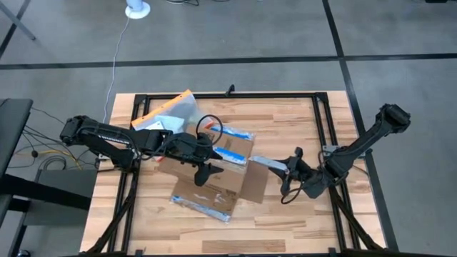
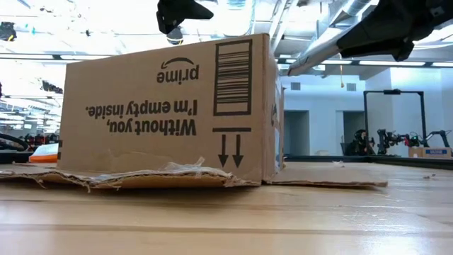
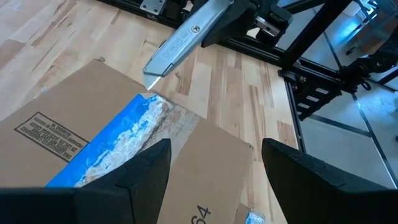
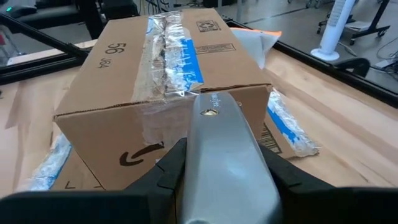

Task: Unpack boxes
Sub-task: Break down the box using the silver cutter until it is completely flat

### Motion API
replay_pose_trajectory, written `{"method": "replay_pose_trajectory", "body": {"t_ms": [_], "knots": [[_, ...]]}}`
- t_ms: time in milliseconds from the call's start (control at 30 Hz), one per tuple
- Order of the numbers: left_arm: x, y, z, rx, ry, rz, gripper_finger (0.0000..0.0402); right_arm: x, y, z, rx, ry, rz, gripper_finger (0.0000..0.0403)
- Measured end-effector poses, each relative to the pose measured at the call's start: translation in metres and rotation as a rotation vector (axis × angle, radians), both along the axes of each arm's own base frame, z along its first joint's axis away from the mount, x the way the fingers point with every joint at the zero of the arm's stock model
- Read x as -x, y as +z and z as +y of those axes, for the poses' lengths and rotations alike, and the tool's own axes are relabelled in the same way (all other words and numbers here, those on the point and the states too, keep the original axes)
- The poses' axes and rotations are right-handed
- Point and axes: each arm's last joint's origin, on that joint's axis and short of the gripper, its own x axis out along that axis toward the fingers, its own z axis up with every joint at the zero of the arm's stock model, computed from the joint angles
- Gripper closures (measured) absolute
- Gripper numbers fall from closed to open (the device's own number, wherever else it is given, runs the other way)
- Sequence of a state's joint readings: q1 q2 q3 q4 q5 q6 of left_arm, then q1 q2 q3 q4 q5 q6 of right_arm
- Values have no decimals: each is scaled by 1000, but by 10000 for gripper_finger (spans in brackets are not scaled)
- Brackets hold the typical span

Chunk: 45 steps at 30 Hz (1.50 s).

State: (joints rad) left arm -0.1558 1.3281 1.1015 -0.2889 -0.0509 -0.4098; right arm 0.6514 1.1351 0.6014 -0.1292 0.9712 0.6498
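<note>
The brown cardboard box (image 1: 203, 160) stands bottom-up mid-table, its print upside down in the low view (image 2: 170, 106). Torn blue-and-white tape (image 3: 118, 140) runs along its top seam, and its lower flaps (image 1: 253, 182) lie spread on the wood. My left gripper (image 1: 207, 170) hangs open over the box top (image 3: 217, 180); whether it touches the cardboard I cannot tell. To the box's right, my right gripper (image 1: 296, 171) is shut on a silver utility knife (image 1: 268, 164). The blade tip (image 3: 152, 79) sits just off the box's upper right edge. My right gripper pinches the utility knife's silver handle (image 4: 224, 155) between its two fingers (image 4: 168, 177), which lie on either side of it. The fingers come roughly level from the table's right side and run along the knife. The knife is held clear of the table, blade toward the box.
A clear pouch with an orange edge (image 1: 171, 107) lies behind the box at the far left. A black frame (image 1: 318, 114) rims the wooden tabletop. Bare wood shows at the far right (image 1: 285, 118) and along the near edge (image 1: 285, 221).
</note>
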Motion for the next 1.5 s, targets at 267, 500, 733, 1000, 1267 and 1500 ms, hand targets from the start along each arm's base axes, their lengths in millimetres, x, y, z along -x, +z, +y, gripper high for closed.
{"method": "replay_pose_trajectory", "body": {"t_ms": [267,500,733,1000,1267,1500], "knots": [[3,0,-15,17,-42,1,164,-6,-1,-6,-28,41,38,302],[12,-17,-69,-76,-132,80,164,-7,-1,-7,-48,63,52,304],[-8,-53,-90,-385,-134,241,164,-8,-1,-7,-58,78,59,305],[-38,-65,-87,-455,-130,305,164,-7,-2,-7,-59,84,68,307],[-46,-65,-69,-443,-77,318,164,-7,-2,-3,-114,159,83,307],[-50,-66,-58,-443,-48,328,164,-9,0,2,-187,265,90,309]]}}
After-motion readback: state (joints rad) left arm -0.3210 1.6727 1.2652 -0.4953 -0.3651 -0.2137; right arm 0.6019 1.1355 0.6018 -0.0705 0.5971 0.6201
